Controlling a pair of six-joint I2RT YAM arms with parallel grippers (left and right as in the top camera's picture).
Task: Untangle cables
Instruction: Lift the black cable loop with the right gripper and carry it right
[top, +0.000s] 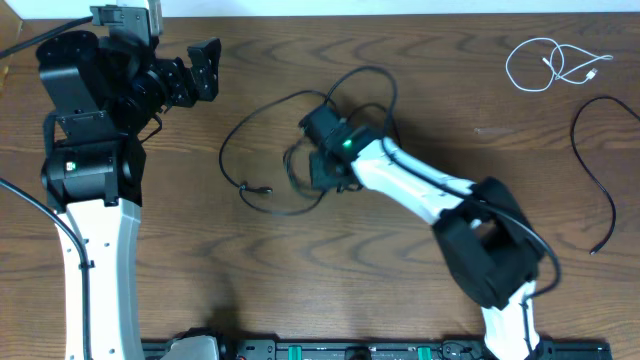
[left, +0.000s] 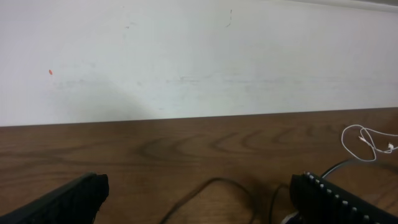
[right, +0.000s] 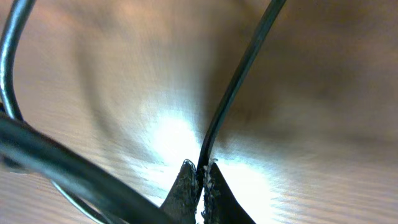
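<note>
Right jaws pinched shut on the black cable (top: 224, 150); left jaws wide open, holding nothing.
We see the right arm (top: 400, 180) reaching to the middle of the worktop (top: 300, 290), its fingertips (right: 186, 186) pressed together with the cable caught between them. The cable's loops spread left of centre, with a plug end lying at their lower edge. Our left arm (top: 90, 200) sits at the upper left, its fingers (left: 68, 199) far apart. The white cable (top: 555, 62) lies coiled in the upper right corner, well apart from the black one.
</note>
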